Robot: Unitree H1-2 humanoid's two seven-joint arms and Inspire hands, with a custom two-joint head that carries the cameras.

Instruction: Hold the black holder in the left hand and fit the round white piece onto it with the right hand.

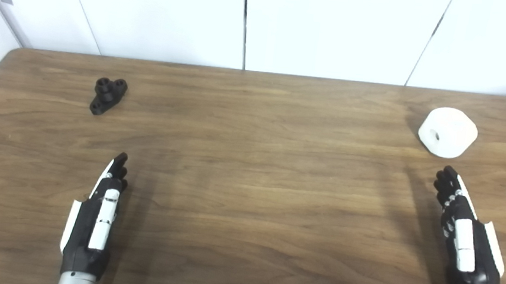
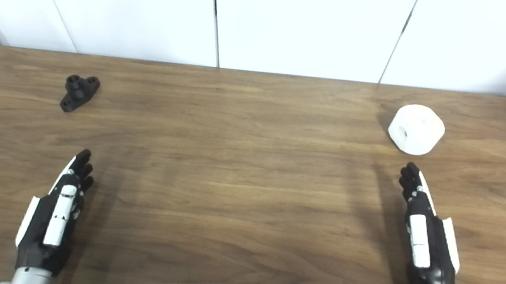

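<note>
Black holder (image 1: 108,95) and round white piece (image 1: 448,132) both loose on wooden table (image 1: 247,197), neither held.

Holder lying well ahead of left hand (image 1: 93,219), almost in line with its fingertips, far-left part of table, clear gap between. White piece resting on its side, centre hole facing toward the hands, just ahead of right hand (image 1: 464,236), near the fingertips (image 1: 445,177) but not touching. Both hands low over table, edge-on to the camera, fingers extended straight, side by side, closed on nothing, empty. Hands well apart, one per side; parts well apart too, each on own hand's side. White wall panels (image 1: 246,20) behind far table edge.
</note>
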